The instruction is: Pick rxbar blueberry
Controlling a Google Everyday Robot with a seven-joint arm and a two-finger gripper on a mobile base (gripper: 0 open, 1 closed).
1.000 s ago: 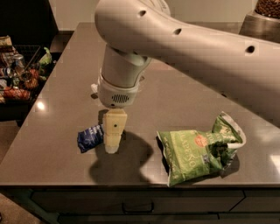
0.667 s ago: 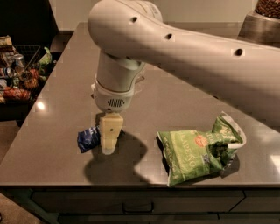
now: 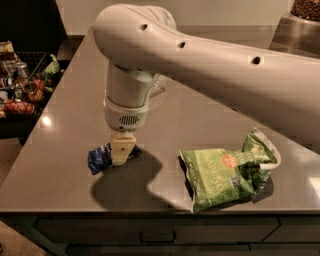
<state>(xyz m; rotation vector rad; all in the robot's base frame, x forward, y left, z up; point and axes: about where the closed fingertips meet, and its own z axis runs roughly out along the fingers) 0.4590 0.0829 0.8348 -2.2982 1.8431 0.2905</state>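
Dark blue and flat, the rxbar blueberry (image 3: 100, 159) is seen lying on the grey stone desk (image 3: 65, 115) near its front-left edge. The gripper (image 3: 122, 150) is set over the bar's middle, pointing straight down from the white arm (image 3: 200, 55), and part of the wrapper is hidden behind it. Whether the gripper is closed on the bar cannot be told.

Compared with a second ago, the gripper has been shifted slightly to the left, so that more of the bar's right end is shown. The arm's elbow has been swung further left across the view. The bar itself has not been moved. The green chip bag (image 3: 225, 172) is found in the same place as before, well to the right of the bar near the front edge, crumpled and lying flat.

Beside the desk, at the left of the view, a dark wire basket (image 3: 15, 60) is filled with assorted packaged goods; these cannot be identified. At the top right a container (image 3: 305, 9) holding brown contents is partly shown.
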